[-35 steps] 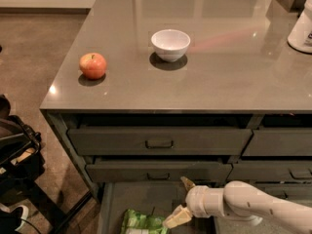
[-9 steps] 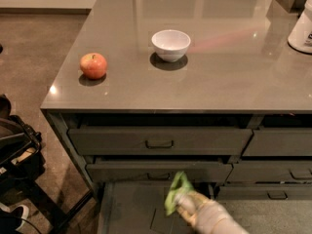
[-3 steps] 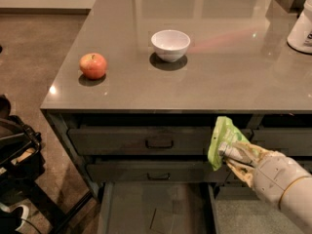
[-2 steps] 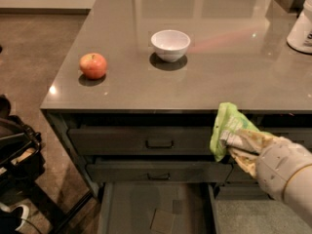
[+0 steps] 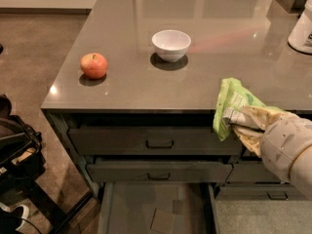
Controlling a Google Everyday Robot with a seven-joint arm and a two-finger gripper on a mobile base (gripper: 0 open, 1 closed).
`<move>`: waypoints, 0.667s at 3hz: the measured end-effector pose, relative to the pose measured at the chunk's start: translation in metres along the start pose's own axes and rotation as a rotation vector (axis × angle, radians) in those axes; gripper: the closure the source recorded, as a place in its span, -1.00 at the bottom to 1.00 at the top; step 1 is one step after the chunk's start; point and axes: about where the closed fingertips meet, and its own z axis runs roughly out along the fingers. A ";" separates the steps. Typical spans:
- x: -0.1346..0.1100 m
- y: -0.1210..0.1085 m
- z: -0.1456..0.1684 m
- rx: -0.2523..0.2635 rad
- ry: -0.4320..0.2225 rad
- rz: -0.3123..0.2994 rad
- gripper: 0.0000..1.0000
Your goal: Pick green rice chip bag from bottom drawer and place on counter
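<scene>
My gripper [image 5: 242, 124] is shut on the green rice chip bag [image 5: 228, 103] and holds it upright in the air at the counter's front edge, right of centre. The bag's top overlaps the counter [image 5: 204, 57] surface in view; its lower part hangs in front of the top drawer. The bottom drawer [image 5: 134, 206] stands pulled open below, its grey floor bare except for a square patch [image 5: 162, 221]. My white arm reaches in from the lower right.
A white bowl [image 5: 171, 45] sits mid-counter and a red apple [image 5: 94, 65] near the left front corner. A white appliance [image 5: 302, 28] stands at the far right. Two shut drawers with bar handles [image 5: 160, 144] are above the open one. Dark gear [image 5: 17, 150] sits on the floor at left.
The gripper has lifted the bag out of the bottom drawer, up past the upper drawers, to counter-edge height. In the last second it rose a little higher still.
</scene>
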 end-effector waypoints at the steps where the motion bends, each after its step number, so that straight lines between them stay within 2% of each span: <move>1: -0.002 -0.004 0.006 -0.017 -0.009 -0.016 1.00; 2: 0.027 -0.024 0.015 -0.048 -0.023 -0.070 1.00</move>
